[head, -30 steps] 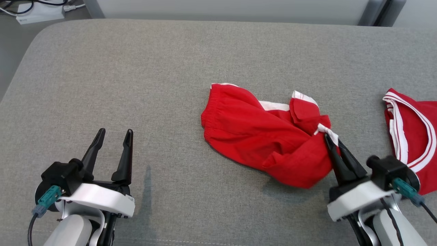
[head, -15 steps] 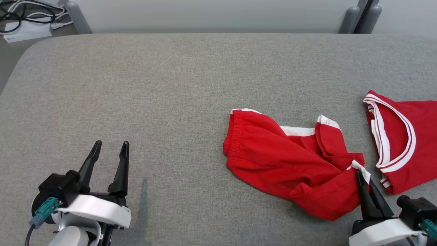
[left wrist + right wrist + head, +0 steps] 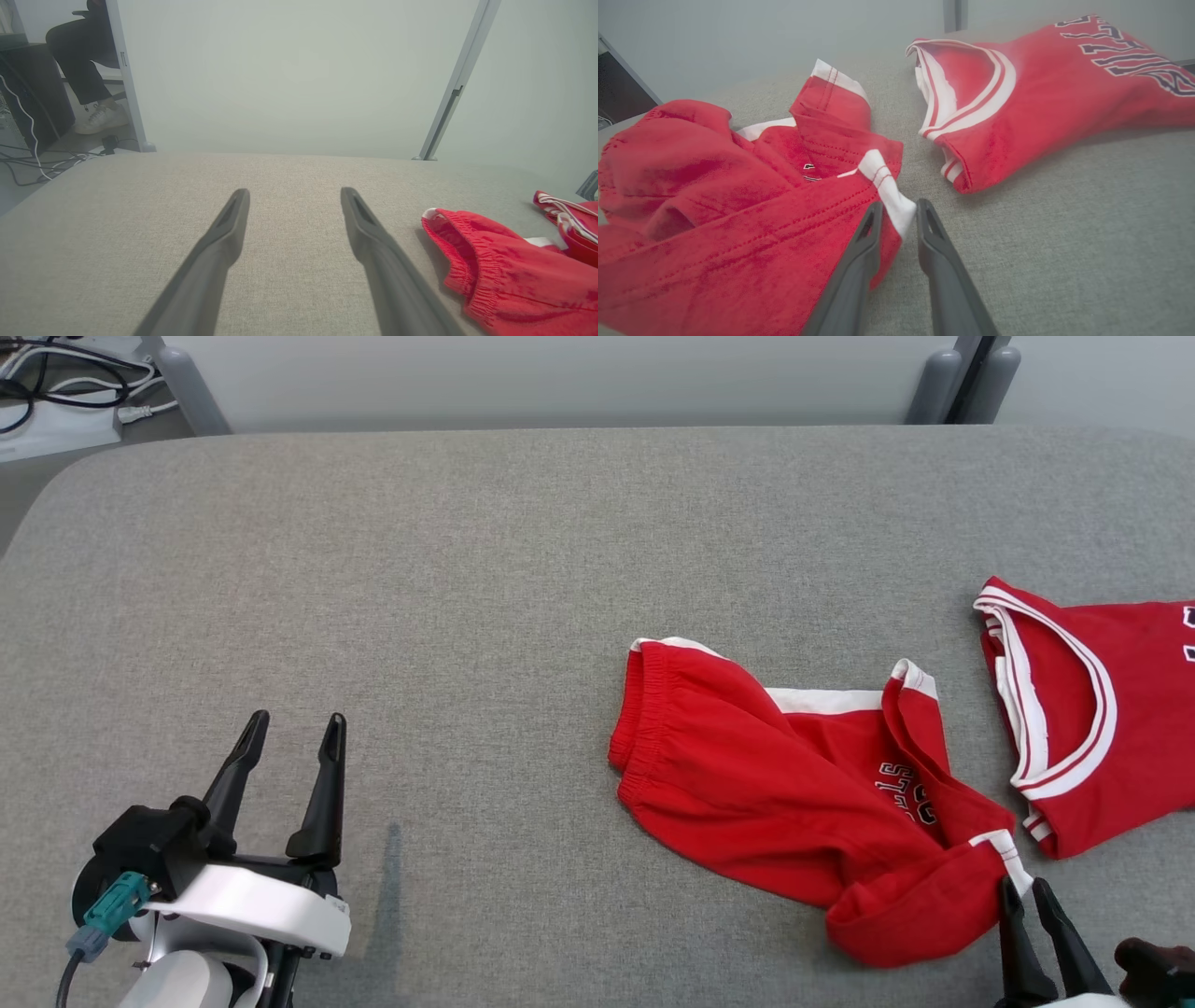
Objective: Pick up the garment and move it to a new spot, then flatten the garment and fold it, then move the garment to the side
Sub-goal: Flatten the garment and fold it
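**Bunched shorts, a jersey close by, and an uncertain pinch on the hem**

The grey worktop [image 3: 373, 569] has plenty of bare cloth ahead of the left hand and to its right, so room is not the worry. What lies near the right hand is.

The red shorts [image 3: 747, 775], the garment in hand, lie crumpled ahead of the right hand and to its left. One leg is rolled under itself right at the fingertips. Flattened from this state, that roll may well get pressed in as a crease instead of opening out.

The red jersey [image 3: 1102, 728] lies ahead of the right hand and to its right, close to the shorts but apart from them. A sweep or drag towards that side could snag it and carry both pieces along.

The left hand [image 3: 297, 719] stands wide and empty, well away from the shorts. Any spreading done by the right hand alone would probably pull the cloth askew.

The right hand [image 3: 1022, 887] is narrow, its fingers a little apart. The white hem corner [image 3: 887, 186] lies between the tips, and I cannot tell whether it is pinched. A pull now might slip off it.
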`<state>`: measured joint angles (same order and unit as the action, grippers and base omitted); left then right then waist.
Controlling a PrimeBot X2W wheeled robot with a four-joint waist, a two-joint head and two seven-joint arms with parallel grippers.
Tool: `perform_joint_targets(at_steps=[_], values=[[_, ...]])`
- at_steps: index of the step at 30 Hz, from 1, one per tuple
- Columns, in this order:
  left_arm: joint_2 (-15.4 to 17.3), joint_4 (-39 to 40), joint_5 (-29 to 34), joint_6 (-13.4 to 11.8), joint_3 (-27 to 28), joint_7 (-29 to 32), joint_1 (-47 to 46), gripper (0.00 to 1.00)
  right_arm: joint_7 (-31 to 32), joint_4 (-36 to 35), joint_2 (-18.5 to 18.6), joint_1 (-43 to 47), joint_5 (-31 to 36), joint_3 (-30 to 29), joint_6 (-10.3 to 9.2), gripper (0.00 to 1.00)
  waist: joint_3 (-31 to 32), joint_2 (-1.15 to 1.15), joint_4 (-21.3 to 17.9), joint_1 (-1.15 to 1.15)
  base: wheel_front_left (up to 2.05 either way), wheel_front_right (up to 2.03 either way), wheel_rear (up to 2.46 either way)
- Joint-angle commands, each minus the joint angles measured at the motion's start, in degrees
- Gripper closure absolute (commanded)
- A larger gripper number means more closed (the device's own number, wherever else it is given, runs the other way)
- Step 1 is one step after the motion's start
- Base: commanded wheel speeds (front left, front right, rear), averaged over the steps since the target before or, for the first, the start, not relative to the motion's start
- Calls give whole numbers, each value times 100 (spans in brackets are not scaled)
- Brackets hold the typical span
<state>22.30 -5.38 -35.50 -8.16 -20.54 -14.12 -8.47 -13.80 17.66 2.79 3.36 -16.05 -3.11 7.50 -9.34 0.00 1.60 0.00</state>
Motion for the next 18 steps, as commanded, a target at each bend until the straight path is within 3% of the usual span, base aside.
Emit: perform_joint_targets(at_steps=[1, 9, 18], values=[[182, 179, 29, -63, 242, 3, -121, 0, -69, -38, 45, -1, -47, 85, -1, 1, -4, 0, -27, 0, 0, 0, 0], [234, 298, 34, -126, 236, 53, -95, 0, -106, -72, 13, 151, -186, -357, -1, 0, -16, 0, -77, 0, 0, 0, 0], [284, 466, 40, -246, 265, 76, -9, 0, -111, -1614, 10, -86, 123, -175, -1, 0, 45, 0, -82, 0, 0, 0, 0]])
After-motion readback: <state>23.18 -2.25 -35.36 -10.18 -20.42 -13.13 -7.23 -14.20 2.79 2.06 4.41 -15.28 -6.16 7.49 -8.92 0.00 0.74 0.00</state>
